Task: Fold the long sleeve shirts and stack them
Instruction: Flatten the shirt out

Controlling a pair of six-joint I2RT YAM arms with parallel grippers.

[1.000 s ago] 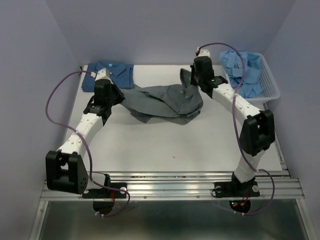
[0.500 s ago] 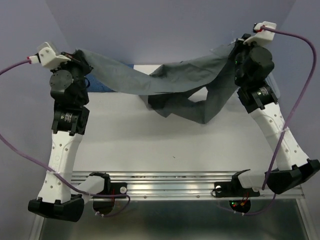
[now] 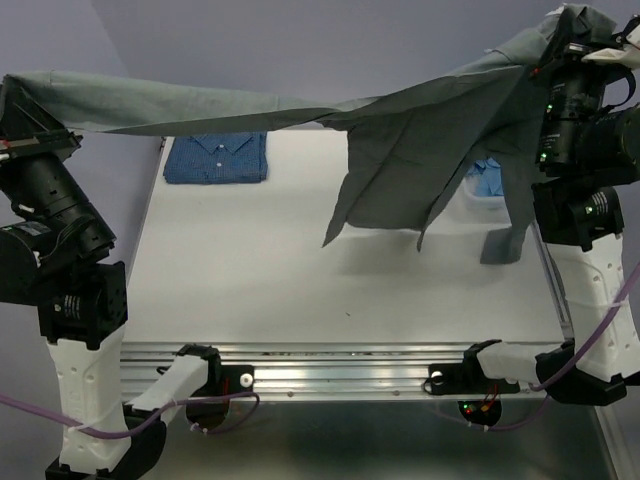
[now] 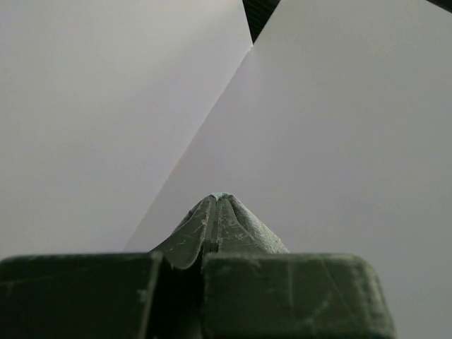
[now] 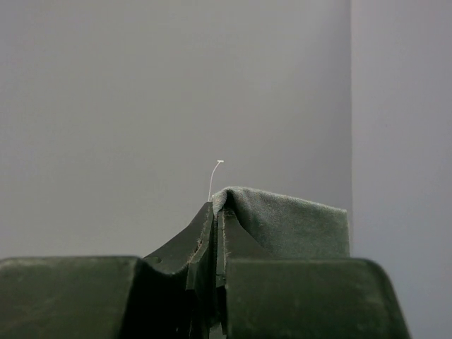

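A dark grey long sleeve shirt [image 3: 420,140] hangs stretched in the air between both raised arms, its tails and one sleeve [image 3: 503,238] dangling above the table's right half. My left gripper [image 3: 18,88] is shut on one end of it at the far left, and in the left wrist view the fingers [image 4: 216,212] meet with a sliver of cloth at their tip. My right gripper [image 3: 572,22] is shut on the other end at the top right, with grey cloth [image 5: 296,226] folded over its closed fingers [image 5: 215,212]. A folded dark blue shirt [image 3: 216,158] lies at the table's back left.
Light blue cloth [image 3: 487,180] shows at the back right behind the hanging shirt; the basket holding it is hidden. The white table [image 3: 300,270] lies below. Purple-grey walls close in on both sides and behind.
Both arms have risen and spread apart. The grey shirt went from a heap on the table to hanging taut between the grippers, clear of the surface.
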